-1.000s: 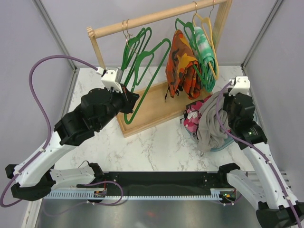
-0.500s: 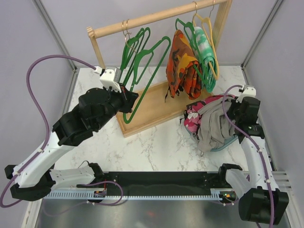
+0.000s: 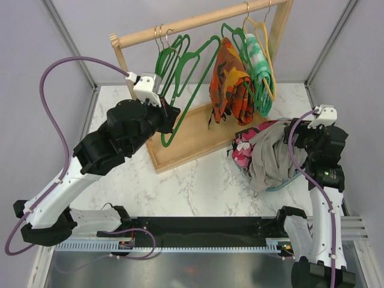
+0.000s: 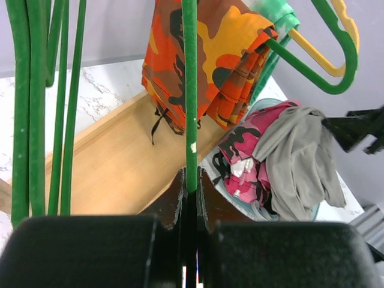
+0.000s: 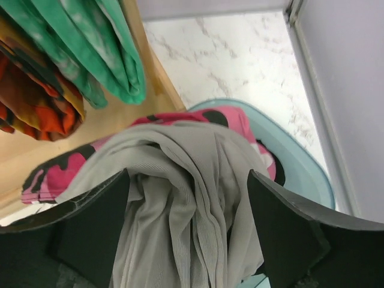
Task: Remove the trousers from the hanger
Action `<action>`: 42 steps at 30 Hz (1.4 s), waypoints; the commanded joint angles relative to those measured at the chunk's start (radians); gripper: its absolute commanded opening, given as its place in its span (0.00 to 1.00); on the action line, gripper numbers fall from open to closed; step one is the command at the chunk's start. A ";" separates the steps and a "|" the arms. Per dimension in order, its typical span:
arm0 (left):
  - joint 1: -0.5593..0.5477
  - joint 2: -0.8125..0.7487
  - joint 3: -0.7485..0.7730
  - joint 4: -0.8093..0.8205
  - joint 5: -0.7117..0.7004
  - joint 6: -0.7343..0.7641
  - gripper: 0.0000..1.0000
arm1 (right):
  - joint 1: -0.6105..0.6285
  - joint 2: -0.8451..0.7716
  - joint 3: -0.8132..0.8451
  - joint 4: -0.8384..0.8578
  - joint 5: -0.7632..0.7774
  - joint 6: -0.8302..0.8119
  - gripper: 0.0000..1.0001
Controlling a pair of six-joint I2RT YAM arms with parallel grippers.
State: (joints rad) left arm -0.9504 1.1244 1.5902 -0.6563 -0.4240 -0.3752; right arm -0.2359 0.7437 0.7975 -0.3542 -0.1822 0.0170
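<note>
My left gripper (image 3: 172,118) is shut on the sloping shoulder arm of an empty green hanger (image 4: 190,90) held up in front of the wooden rail (image 3: 192,24). Orange-patterned trousers (image 3: 228,81) and green-white trousers (image 3: 255,66) hang folded over hangers at the rail's right end. Grey trousers (image 5: 186,198) lie draped over pink camouflage trousers (image 3: 243,147) in a teal basket (image 5: 300,174). My right gripper (image 5: 189,204) is open just above the grey fabric, one finger on each side, gripping nothing.
The rack's wooden base tray (image 3: 186,141) lies on the marble table between the arms. Other empty green hangers (image 3: 165,60) crowd the rail beside the held one. A yellow hanger (image 3: 267,54) hangs at the far right, and enclosure walls stand close on both sides.
My right gripper has opened and let go of the grey trousers. My left arm has risen and shifted right, carrying the green hanger.
</note>
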 commanded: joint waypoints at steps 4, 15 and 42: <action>0.001 0.074 0.100 0.040 -0.093 0.088 0.02 | -0.005 -0.052 0.088 -0.077 -0.051 -0.068 0.98; 0.099 0.212 0.232 0.041 -0.088 0.118 0.02 | -0.005 -0.170 0.080 -0.114 -0.097 -0.063 0.98; 0.165 0.029 0.073 0.040 0.175 -0.064 0.76 | -0.005 -0.218 0.166 -0.180 0.073 0.035 0.98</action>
State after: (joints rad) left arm -0.7883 1.2114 1.6459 -0.6273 -0.3080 -0.3908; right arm -0.2379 0.5240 0.9039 -0.5381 -0.2039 -0.0063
